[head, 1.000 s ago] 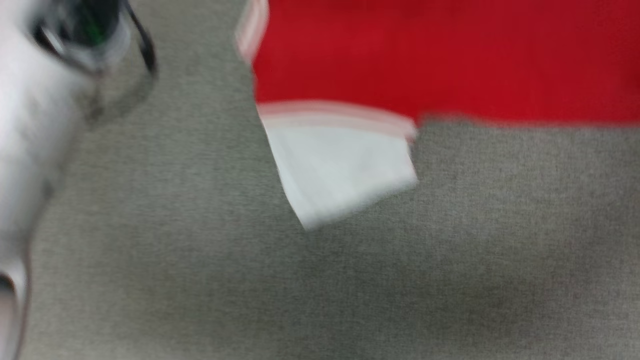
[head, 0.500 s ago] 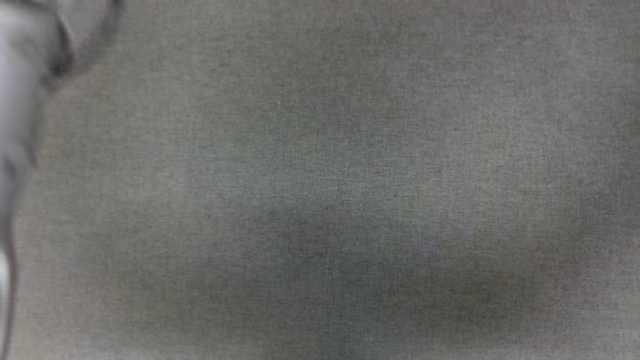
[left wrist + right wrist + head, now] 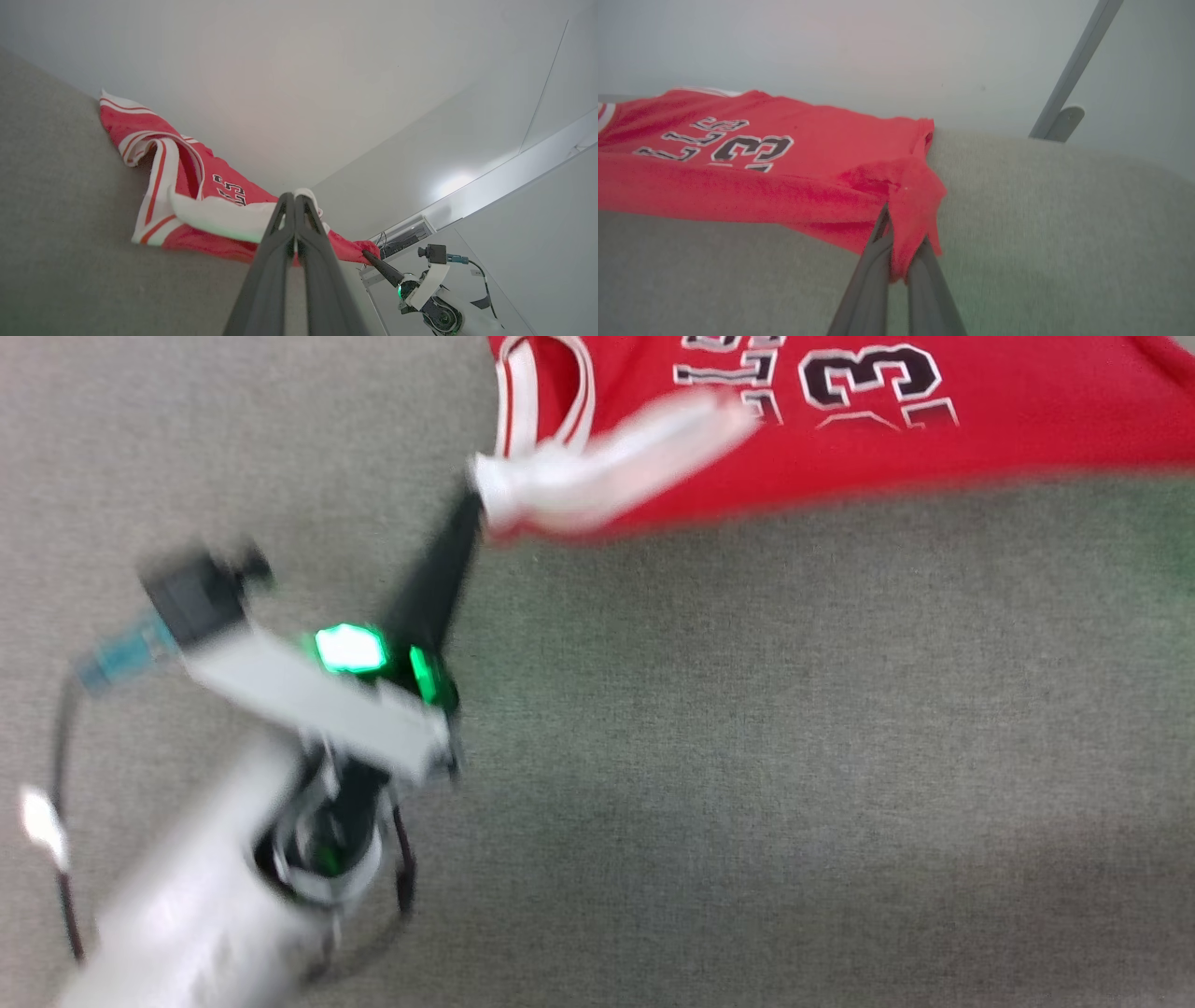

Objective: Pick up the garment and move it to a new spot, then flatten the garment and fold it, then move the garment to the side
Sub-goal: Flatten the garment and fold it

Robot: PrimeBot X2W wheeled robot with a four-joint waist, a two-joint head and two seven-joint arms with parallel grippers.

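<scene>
Left hand is pinched shut on a white corner of the garment; right hand grips a red corner. My head camera has swung since a second ago. The garment now stretches between them, far across the grey tabletop, ready for flattening, I judge.

Grey woven surface — pale wall and slanted rail behind.

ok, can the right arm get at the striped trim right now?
Probably not: the right gripper is shut on a red corner of the garment, at the far end from the striped trim. The left gripper, shut on the white corner, is nearer it.
</scene>
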